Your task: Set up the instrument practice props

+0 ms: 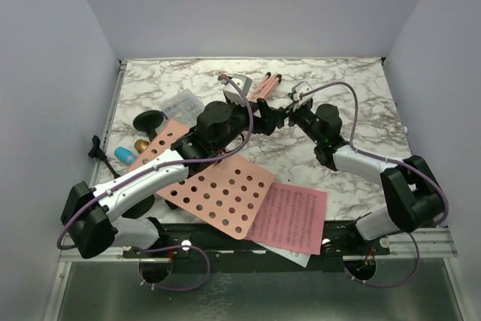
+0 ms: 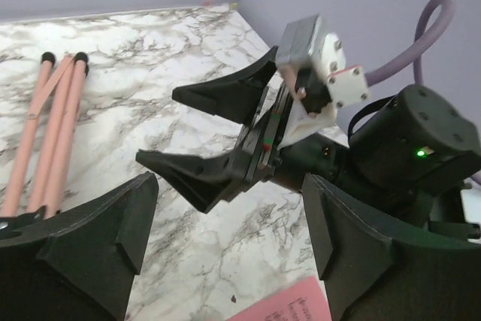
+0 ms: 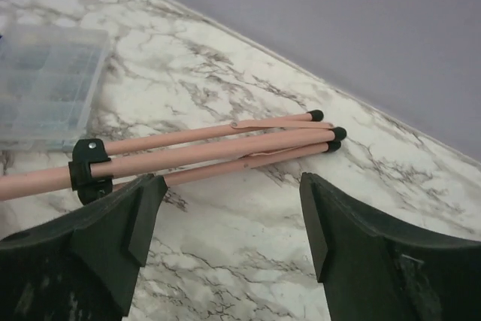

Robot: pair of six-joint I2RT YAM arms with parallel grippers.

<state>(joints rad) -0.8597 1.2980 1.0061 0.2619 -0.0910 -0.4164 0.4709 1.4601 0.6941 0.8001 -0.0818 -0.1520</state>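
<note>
Plainly apart, left fingers (image 2: pixel 98 238) and right fingers (image 3: pixel 98 253) alike — pink tripod legs (image 3: pixel 225 152) just beyond the right pair, ungrasped.

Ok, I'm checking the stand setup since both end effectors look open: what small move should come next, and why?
Probably ease the right end effector down onto the pink tripod legs beside their black collar and close. Its jaws stand open and empty, and the legs lie folded flat on the marble table just ahead.
</note>
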